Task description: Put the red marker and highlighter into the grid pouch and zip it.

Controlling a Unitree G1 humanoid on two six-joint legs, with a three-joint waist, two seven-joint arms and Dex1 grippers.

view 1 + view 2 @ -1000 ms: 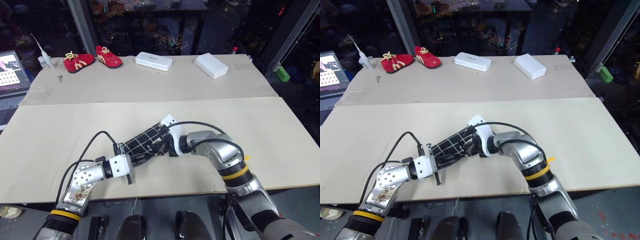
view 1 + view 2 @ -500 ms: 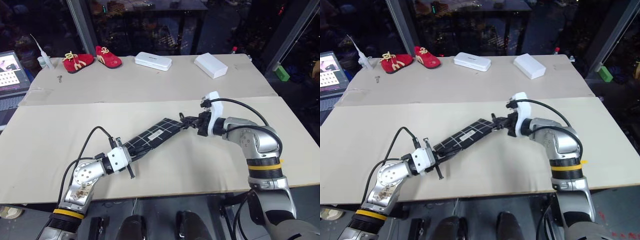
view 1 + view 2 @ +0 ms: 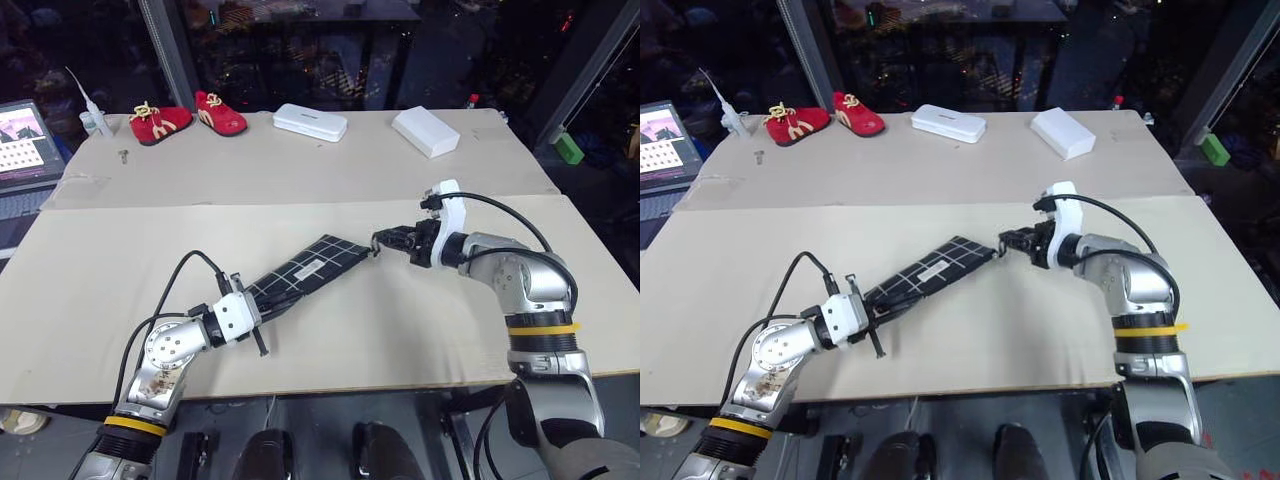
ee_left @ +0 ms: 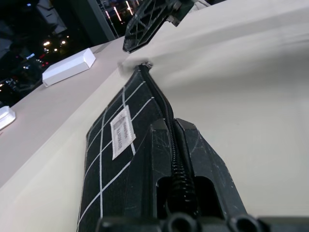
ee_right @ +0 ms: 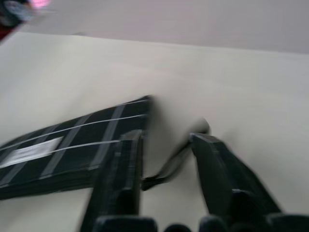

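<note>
Setting: beige cardboard tabletop [image 3: 120,260] in front of dark glass, clutter along its 12 o'clock edge.
Grid pouch: the grid pouch [image 3: 305,271] is held tilted above the table's middle, running from about 7 o'clock up to 1 o'clock, white label up, zipper looking closed along its length in the left wrist view.
Left gripper: the left gripper [image 3: 262,308] is clamped on the pouch's 7 o'clock end, fingers either side of the zipper track.
Right gripper: the right gripper [image 3: 386,239] sits just off the pouch's 1 o'clock corner, fingers parted; the pull cord [image 5: 166,173] lies loose between them, not pinched.
Marker and highlighter: neither is on the table; presumably inside the pouch.
Risk: if the zipper slider stopped short of the end, the pouch is not fully shut, and the freed cord would need re-gripping.
Count: one pouch, two grippers, two white boxes [image 3: 310,122] [image 3: 424,130], two red shoes [image 3: 158,122] [image 3: 219,112], one laptop [image 3: 22,142].
</note>
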